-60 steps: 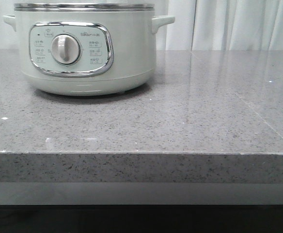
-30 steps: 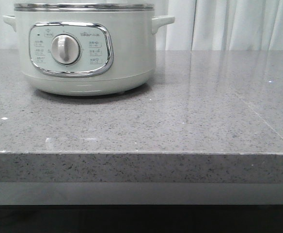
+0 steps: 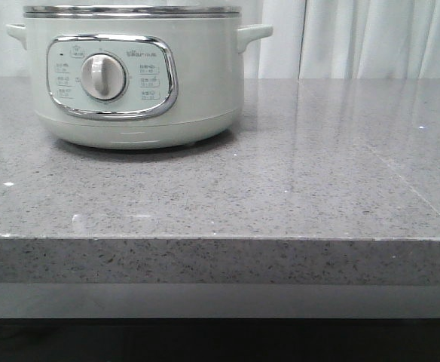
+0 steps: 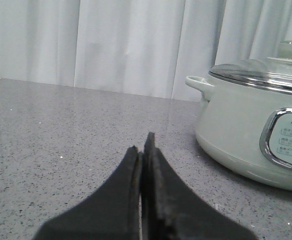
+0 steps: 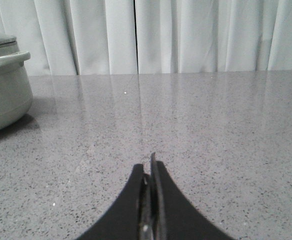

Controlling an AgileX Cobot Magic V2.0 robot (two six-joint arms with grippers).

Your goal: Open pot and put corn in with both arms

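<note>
The pot [image 3: 133,75], pale grey-green with a chrome-framed panel and a central dial, stands at the back left of the grey stone table, its steel-rimmed lid [image 3: 129,10] on. It also shows in the left wrist view [image 4: 256,125] and at the edge of the right wrist view [image 5: 3,90]. My left gripper [image 4: 142,145] is shut and empty, low over the table, apart from the pot. My right gripper [image 5: 148,167] is shut and empty over bare table. Neither gripper shows in the front view. The corn is out of view.
The grey speckled table [image 3: 280,188] has its front edge [image 3: 220,238] near the camera. White curtains [image 3: 371,38] hang behind it.
Nothing moves on the table; the front view shifts very slightly, so the pot sits a touch further right in the picture.
</note>
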